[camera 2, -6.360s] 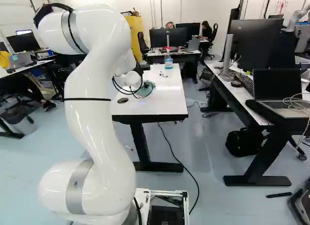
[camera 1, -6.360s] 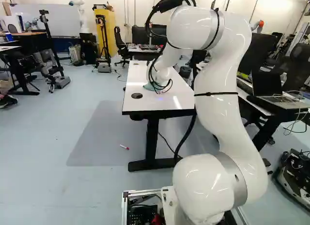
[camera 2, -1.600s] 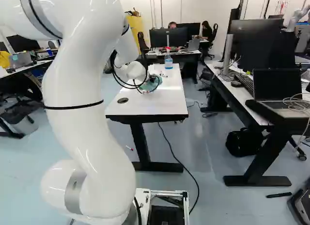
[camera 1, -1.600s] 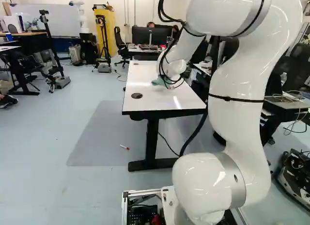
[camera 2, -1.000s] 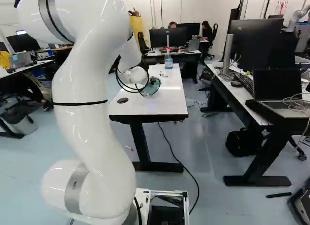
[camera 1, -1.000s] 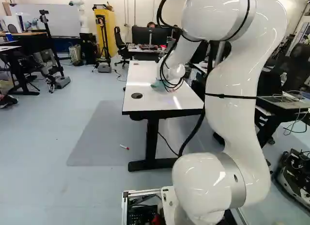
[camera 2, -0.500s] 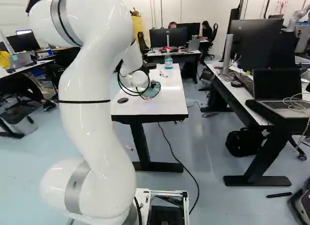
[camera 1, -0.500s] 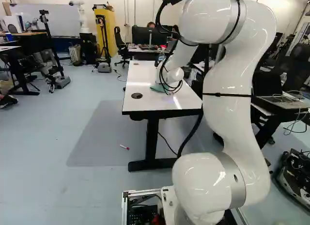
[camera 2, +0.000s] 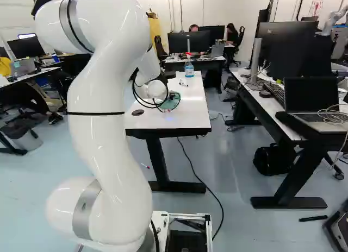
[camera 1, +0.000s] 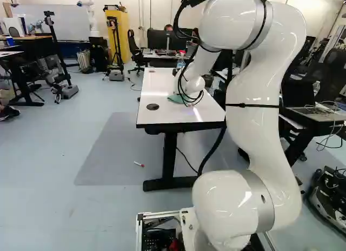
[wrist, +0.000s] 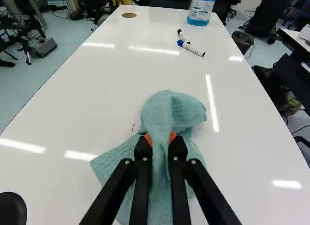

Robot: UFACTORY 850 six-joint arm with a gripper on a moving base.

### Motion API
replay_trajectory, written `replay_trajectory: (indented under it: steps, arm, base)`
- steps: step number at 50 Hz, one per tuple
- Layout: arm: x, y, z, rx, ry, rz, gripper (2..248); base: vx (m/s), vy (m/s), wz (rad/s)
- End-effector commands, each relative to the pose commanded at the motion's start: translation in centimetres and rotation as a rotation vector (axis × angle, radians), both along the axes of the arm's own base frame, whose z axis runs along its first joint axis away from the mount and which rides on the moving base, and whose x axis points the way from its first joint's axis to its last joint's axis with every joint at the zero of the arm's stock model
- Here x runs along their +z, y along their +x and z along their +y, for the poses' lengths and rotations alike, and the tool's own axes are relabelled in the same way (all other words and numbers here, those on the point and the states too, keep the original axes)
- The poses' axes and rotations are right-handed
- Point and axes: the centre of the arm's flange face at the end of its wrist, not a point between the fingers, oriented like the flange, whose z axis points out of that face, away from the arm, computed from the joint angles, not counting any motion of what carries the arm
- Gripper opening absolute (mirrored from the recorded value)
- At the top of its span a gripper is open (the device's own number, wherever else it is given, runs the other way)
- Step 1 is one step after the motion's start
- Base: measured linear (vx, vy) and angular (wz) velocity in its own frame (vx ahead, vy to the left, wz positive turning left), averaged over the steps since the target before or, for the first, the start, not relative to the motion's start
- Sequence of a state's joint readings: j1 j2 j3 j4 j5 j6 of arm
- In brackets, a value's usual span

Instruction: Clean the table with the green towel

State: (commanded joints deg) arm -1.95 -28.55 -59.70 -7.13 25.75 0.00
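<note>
Evidently I'm at the wiping step, with my claw [wrist: 160, 138] drawn in tight on a pinch of the towel [wrist: 169, 108], whose folds splay out over the table [wrist: 111, 84] beneath it. Next, I judge, I need to press the towel down and drag it across the red specks [wrist: 133, 128] just beside it, keeping clear of the markers [wrist: 193, 49] and bottle [wrist: 201, 9] farther ahead. Its soft, waffled weave gathers into a rounded hump ahead of the orange pads [wrist: 172, 136] and spreads to a thin corner at one side, against a hard, glossy white top streaked with reflected light.
</note>
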Motion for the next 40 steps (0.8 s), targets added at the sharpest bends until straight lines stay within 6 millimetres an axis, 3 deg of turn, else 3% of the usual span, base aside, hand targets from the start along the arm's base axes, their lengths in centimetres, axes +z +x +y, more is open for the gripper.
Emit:
replay_trajectory:
  steps: [40]
  arm:
    - [-0.46,-0.32,-0.05,-0.004,-0.005,0.063,44]
  base:
    - [0.000,0.000,0.000]
